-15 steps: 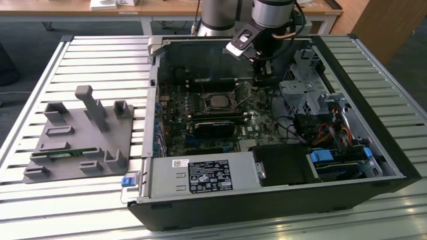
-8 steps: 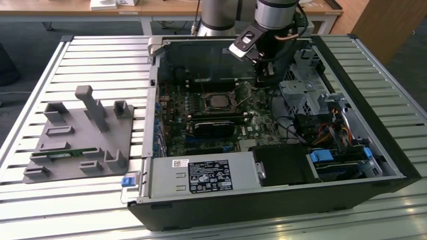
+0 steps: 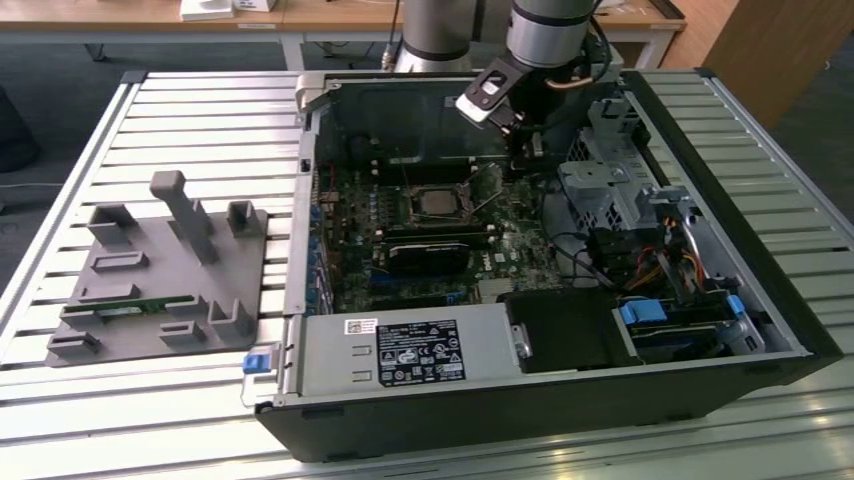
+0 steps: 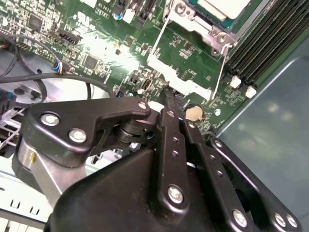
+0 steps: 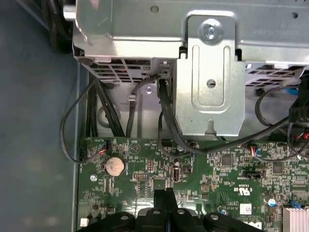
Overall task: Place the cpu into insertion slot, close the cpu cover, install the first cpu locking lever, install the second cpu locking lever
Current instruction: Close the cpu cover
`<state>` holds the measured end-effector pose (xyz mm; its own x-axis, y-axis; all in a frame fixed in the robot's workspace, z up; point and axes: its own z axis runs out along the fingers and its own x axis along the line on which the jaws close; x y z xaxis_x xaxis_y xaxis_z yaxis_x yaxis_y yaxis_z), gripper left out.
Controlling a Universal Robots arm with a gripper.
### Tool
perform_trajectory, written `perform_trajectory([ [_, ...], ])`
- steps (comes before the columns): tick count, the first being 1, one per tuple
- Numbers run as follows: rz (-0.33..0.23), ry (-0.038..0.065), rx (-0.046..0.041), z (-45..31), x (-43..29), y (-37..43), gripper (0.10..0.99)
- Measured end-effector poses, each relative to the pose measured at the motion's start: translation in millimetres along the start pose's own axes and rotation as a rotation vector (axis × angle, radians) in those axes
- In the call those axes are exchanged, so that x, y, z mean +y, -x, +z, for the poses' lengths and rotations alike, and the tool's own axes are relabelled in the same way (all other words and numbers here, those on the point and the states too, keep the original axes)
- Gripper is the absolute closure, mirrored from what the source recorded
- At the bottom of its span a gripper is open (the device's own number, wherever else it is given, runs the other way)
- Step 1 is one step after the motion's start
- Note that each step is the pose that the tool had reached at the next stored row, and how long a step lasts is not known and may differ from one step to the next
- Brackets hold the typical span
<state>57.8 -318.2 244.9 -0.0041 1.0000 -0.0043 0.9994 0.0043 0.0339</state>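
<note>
The cpu (image 3: 434,203) lies in the insertion slot (image 3: 408,192) on the green motherboard, its silver top (image 4: 227,6) partly in frame in the second wrist view. The cpu cover (image 4: 205,28) appears to lie flat around it. Two thin wire locking levers (image 4: 158,38) (image 4: 222,70) stick out from the socket, standing off the board. My gripper (image 3: 523,150) hangs inside the case, behind the socket and toward the exterior view's right. Its black fingers are shut with nothing between them in both wrist views (image 4: 169,96) (image 5: 164,195), just above the board near a coin battery (image 5: 115,166).
A metal drive cage (image 3: 607,190) with black cables (image 5: 164,121) stands close beside the gripper. Long black memory slots (image 4: 270,43) run next to the socket. The power supply (image 3: 400,352) fills the case's front. A grey fixture block (image 3: 147,270) sits on the slatted table at the exterior view's left.
</note>
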Motion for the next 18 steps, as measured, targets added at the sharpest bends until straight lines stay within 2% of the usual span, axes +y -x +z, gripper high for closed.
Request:
perform_trajectory([
  [8,0.0,0.0,0.0001,0.2,-10.0,0.0,0.98],
  [18,0.0,0.0,0.0001,0.2,-13.5,0.0,0.98],
])
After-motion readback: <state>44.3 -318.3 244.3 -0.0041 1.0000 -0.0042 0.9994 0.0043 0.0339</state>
